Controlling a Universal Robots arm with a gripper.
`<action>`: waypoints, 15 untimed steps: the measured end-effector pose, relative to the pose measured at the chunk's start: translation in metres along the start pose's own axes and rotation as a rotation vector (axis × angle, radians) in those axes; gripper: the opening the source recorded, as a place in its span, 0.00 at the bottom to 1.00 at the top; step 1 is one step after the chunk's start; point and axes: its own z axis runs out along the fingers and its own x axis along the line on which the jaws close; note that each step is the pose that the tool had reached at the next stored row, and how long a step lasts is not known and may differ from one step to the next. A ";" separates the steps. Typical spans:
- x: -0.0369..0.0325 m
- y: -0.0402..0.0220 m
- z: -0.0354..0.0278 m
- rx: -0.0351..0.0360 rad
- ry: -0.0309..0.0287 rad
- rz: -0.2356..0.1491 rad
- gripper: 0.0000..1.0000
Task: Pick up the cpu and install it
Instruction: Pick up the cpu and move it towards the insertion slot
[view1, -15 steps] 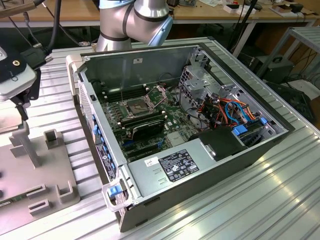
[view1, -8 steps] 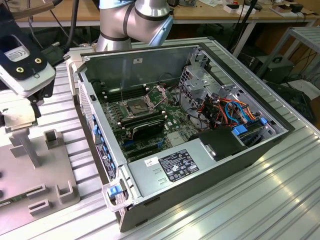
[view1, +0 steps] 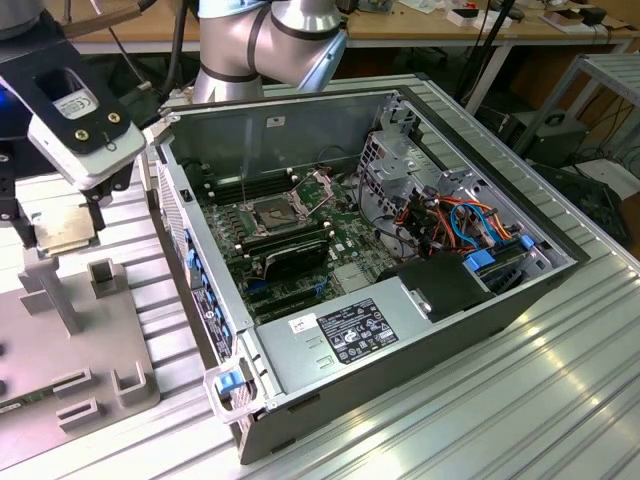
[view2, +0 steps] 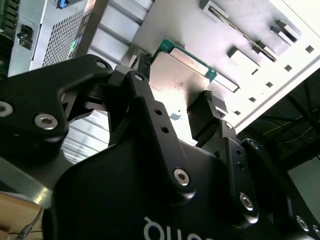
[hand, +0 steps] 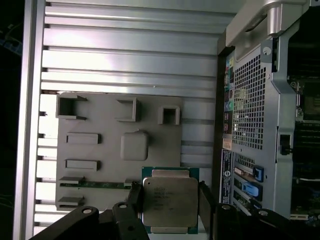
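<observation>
Square silver-lidded, green-edged cpu (hand: 169, 202) was pinched by opposite edges in black two-finger gripper (view2: 175, 82), held clear above grey fixture plate (hand: 100, 125), beside open metal computer case (view1: 470, 330). Risk judged: narrow edge grip slipped, cpu tilted or dropped.

You have a ribbed aluminium bench (view1: 560, 390) carrying everything. On it, an open computer case (view1: 300, 115) lies on its side, interior facing up. Just beside the case, toward the exterior view's left, a flat grey fixture plate (view1: 110, 340) rests on the same slats. In the first wrist view, raised blocks and slotted holders stand on the plate.
</observation>
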 end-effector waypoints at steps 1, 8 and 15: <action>-0.0021 -0.0001 0.0001 -0.0001 -0.0002 0.000 0.55; -0.0171 -0.0008 0.0001 0.0001 0.0000 0.000 0.55; -0.0307 -0.0014 0.0003 0.0000 -0.0001 0.000 0.55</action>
